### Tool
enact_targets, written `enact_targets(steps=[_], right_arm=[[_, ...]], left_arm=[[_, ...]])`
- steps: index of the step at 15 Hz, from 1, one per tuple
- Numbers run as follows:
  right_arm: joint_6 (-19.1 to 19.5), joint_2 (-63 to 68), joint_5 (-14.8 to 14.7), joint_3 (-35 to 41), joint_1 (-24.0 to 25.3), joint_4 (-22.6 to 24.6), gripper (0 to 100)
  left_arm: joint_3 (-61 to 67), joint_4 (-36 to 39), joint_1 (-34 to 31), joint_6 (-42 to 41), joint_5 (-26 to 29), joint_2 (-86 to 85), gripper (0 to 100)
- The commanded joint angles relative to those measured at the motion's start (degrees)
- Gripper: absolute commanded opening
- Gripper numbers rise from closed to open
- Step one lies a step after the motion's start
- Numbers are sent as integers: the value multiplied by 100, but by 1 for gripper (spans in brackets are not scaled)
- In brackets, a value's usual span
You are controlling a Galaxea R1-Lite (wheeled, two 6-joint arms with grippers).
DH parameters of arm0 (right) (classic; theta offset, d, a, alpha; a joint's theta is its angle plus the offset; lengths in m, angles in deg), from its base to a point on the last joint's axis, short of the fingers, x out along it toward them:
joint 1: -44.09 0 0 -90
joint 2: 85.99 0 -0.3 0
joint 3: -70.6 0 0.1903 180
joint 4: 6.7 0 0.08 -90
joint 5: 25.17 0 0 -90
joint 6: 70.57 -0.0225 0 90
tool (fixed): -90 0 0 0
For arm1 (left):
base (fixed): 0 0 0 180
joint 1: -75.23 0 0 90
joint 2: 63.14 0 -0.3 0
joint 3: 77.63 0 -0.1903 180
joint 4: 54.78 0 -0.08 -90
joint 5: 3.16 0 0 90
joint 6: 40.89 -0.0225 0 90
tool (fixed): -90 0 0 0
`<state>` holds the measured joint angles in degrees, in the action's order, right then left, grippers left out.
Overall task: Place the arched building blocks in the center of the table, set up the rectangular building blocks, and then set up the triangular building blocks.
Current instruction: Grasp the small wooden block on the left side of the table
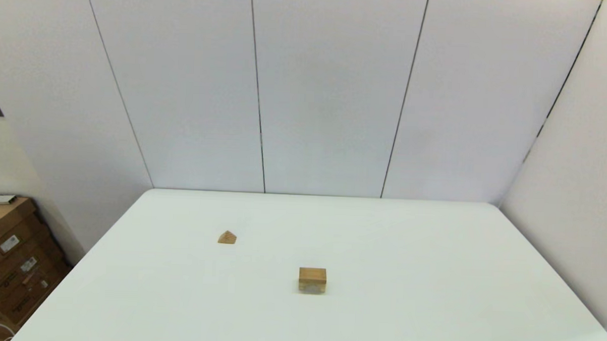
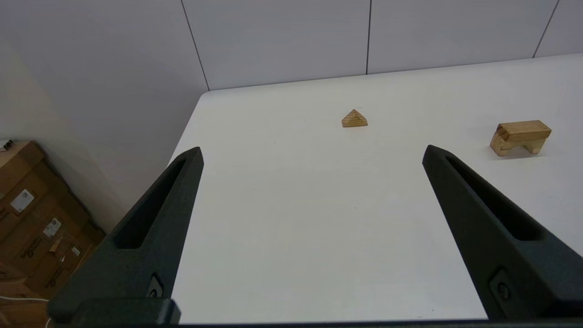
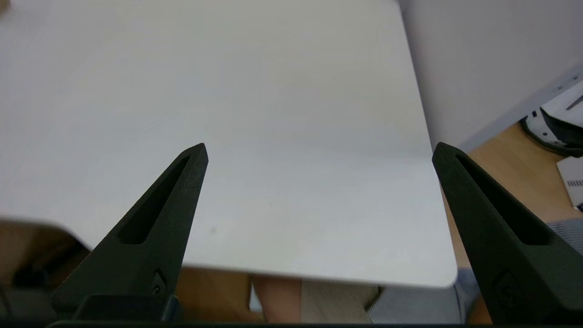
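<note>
- Head view: arched block (image 1: 312, 287) stands near mid-bench, rectangular slab (image 1: 312, 275) lying flat on top of it.
- Triangular block (image 1: 227, 237) rests apart, farther back and leftward, not yet stacked.
- Left gripper (image 2: 312, 152) open, empty, hovering over bench (image 2: 282, 218).
- Right gripper (image 3: 319, 150) open, empty, over the bench's near right corner.

Left gripper (image 2: 312, 150) hangs above the white table (image 2: 296, 228), its two black fingers (image 2: 155, 228) spread wide, nothing between them. Triangular block (image 2: 354, 119) stands well ahead of the fingertips, peak up, roughly in line with the gap between them. Arched block (image 2: 520, 136) sits farther off to the outer side of the right-hand finger, hollow facing down onto the tabletop, apart from the triangle. Cardboard boxes (image 2: 32, 218) are stacked on the floor beyond the table edge, past the other finger.
</note>
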<state>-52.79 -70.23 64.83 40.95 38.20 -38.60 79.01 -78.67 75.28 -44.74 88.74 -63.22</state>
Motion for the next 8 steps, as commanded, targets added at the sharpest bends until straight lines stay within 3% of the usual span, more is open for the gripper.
enact_targets(steps=[1, 3, 5, 8], right_arm=[[7, 50, 132, 522, 0, 968, 100], [-11, 50, 343, 637, 9, 1082, 100], [-37, 50, 343, 637, 0, 1091, 100], [-380, 50, 343, 637, 0, 1091, 100]], left_arm=[[0, 0, 4, -1, 3, 7, 100], [0, 0, 4, -1, 3, 7, 100], [0, 0, -5, -1, 3, 7, 100], [0, 0, 4, -1, 3, 7, 100]])
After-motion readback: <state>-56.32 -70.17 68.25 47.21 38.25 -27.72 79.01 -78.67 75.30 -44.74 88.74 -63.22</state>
